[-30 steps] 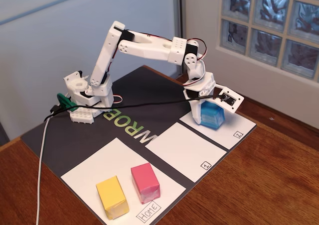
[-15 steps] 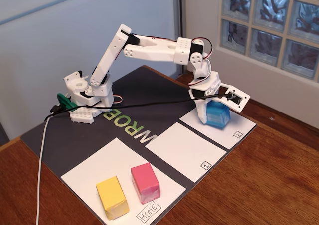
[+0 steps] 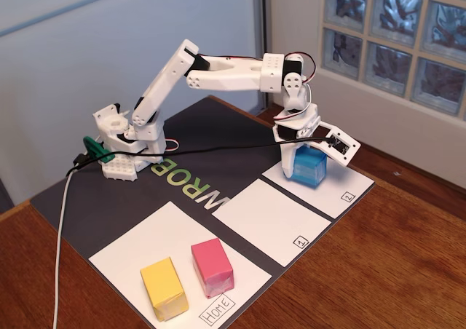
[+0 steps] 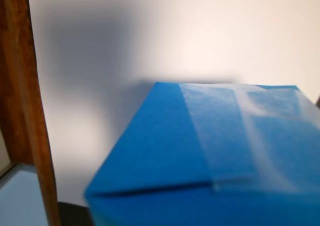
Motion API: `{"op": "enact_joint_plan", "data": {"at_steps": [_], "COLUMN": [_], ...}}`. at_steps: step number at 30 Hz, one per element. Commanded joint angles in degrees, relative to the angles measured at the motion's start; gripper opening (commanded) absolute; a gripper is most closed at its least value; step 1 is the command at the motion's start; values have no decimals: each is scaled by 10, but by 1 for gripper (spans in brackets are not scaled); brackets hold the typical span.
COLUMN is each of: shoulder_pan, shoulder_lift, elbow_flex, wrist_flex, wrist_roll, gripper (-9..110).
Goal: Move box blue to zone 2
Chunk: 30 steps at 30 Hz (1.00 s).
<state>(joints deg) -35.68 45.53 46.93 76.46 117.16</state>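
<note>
Gripper (image 3: pixel 309 153) jaws are spread over the blue box (image 3: pixel 306 167); one white finger (image 3: pixel 289 158) hangs at the box's left side and the wrist camera's mount sticks out to the right above it, and I can't tell whether the finger touches the box. The arm (image 3: pixel 218 70) is glossy white plastic with black joints, stretched out from a base (image 3: pixel 124 140) at the back of a dark mat (image 3: pixel 109 198).

The blue box sits on zone 2 (image 3: pixel 331 187), a flat white paper sheet with a small boxed "2" at its near right corner. In the wrist view the box (image 4: pixel 200 156) fills the lower part: a bright blue, matte top with a strip of clear shiny tape across it, white paper behind, and a brown wooden edge (image 4: pixel 25 111) down the left.

Blocks number three, all alike in shape and size: one blue, one yellow (image 3: pixel 164 288), one pink (image 3: pixel 212 267). Paper sheets number three as well. The sheet marked "1" (image 3: pixel 269 220) lies bare between the others. The larger sheet marked "Home" (image 3: pixel 145 242) holds the yellow and pink blocks side by side, close but apart.

The mat lies on a polished wooden table (image 3: pixel 378 263). A black cable (image 3: pixel 204 153) and a white one (image 3: pixel 62 227) trail from the base. Glass-block window (image 3: pixel 393 38) at right.
</note>
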Motion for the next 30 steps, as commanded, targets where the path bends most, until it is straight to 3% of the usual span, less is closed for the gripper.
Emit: {"op": "enact_joint_plan", "data": {"at_steps": [1,20,30], "shoulder_pan": [6,11,11], "shoulder_lift": [-4,-59,-60], "elbow_flex": [-54,-88,-91], "wrist_flex": [8,-9,-18], "wrist_roll": [-2,6,2], "gripper": [0,0,12]}}
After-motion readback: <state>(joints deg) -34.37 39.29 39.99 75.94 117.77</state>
